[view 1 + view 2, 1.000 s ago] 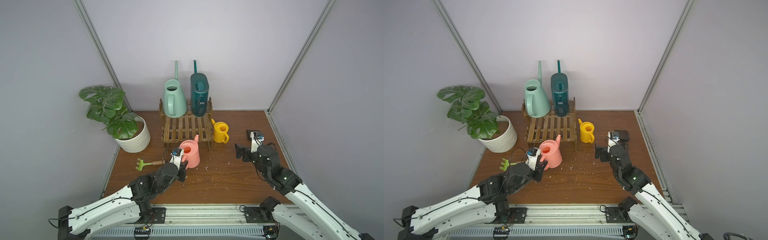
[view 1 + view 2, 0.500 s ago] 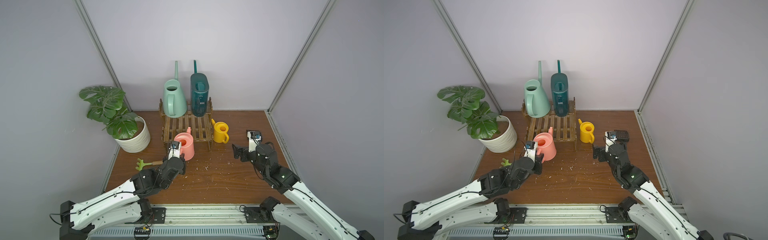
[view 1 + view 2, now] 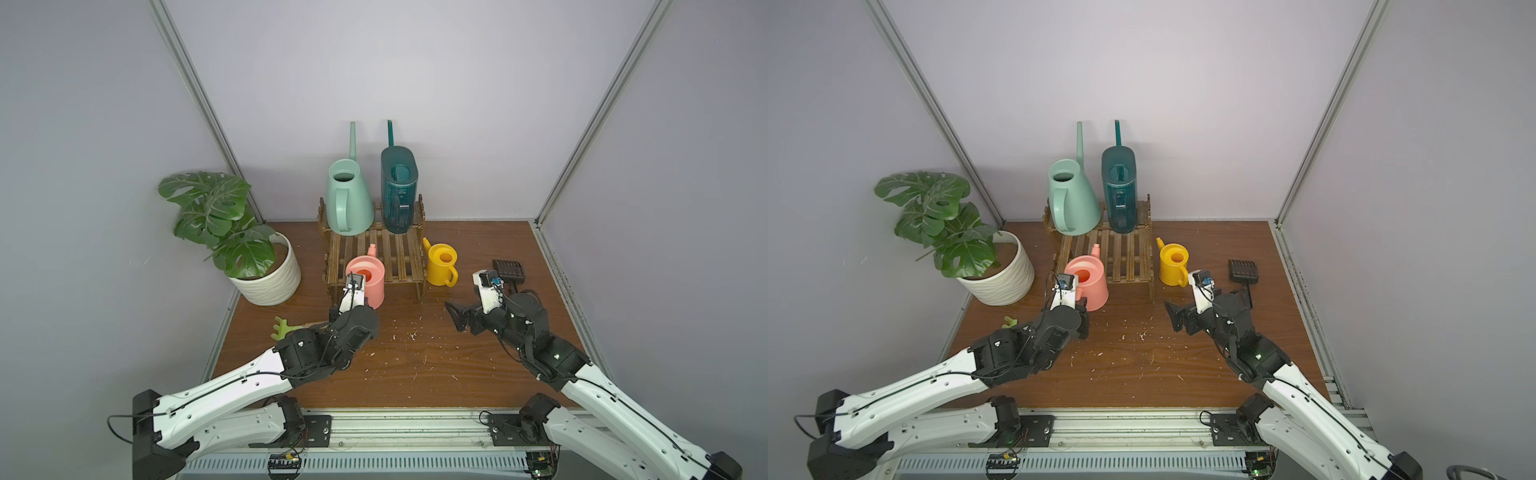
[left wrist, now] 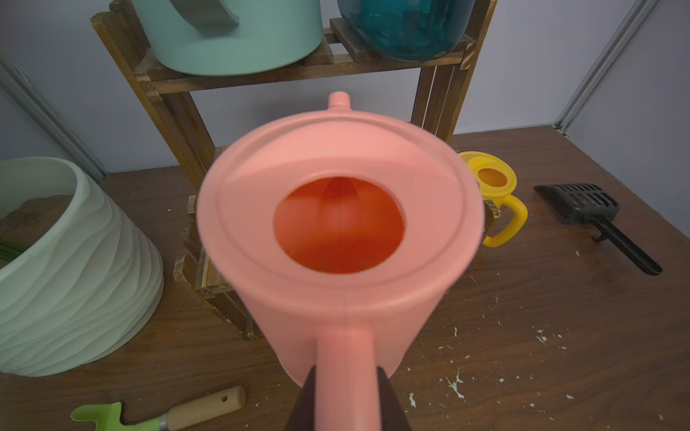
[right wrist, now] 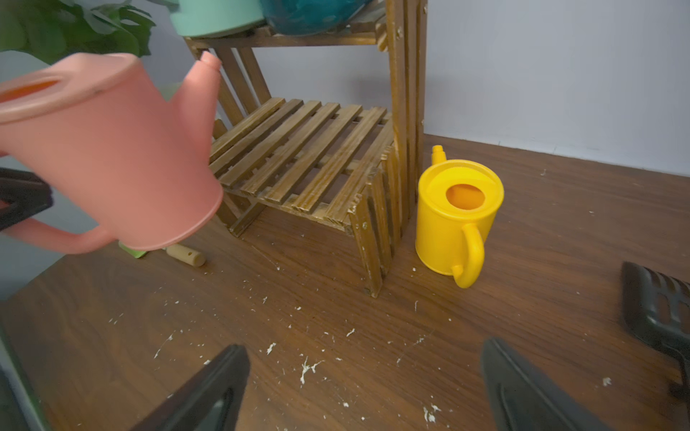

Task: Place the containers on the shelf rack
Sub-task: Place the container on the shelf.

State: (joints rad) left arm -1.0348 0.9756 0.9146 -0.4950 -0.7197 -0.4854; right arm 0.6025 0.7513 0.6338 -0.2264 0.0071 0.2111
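Far left: white ribbed plant pot (image 3: 270,282), green hand rake (image 3: 284,328) lying in front of it. Left hand (image 4: 345,395) clamped on handle of pink can (image 3: 365,280); can raised off tabletop (image 3: 415,365), tilted, at the front left corner of shelf rack (image 3: 399,257), spout toward the lower tier. Upper tier: mint-green can (image 3: 349,199), teal can (image 3: 399,191) side by side. Yellow can (image 3: 441,266) stands on tabletop just right of rack. Right hand (image 5: 364,377) spread wide, holding nothing, near yellow can. Black scoop (image 3: 508,270) beyond.
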